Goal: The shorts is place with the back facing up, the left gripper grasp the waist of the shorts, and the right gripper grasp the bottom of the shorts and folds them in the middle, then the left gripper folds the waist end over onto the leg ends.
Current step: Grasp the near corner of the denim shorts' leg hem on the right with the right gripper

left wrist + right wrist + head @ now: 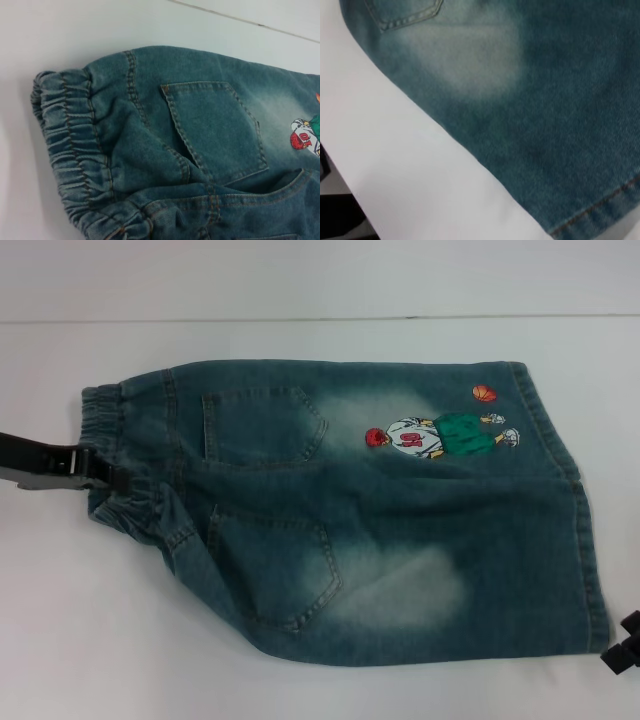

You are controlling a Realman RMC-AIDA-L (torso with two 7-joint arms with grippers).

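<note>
The shorts (380, 530) lie flat on the white table, back up, with two back pockets and a cartoon basketball-player print (440, 435) showing. The waist (100, 415) is at the left and the leg ends (590, 540) at the right. My left gripper (105, 478) reaches in from the left and is shut on the middle of the elastic waistband, which puckers around it. The left wrist view shows the gathered waistband (65, 145) and a pocket (215, 130) close up. My right gripper (625, 645) sits just off the near corner of the leg ends, mostly out of frame. The right wrist view shows the hem (600, 210).
The white table (120, 640) surrounds the shorts on all sides. A seam line (300, 318) runs across the table behind the shorts. The table's near edge (345, 175) shows in the right wrist view, with dark floor beyond it.
</note>
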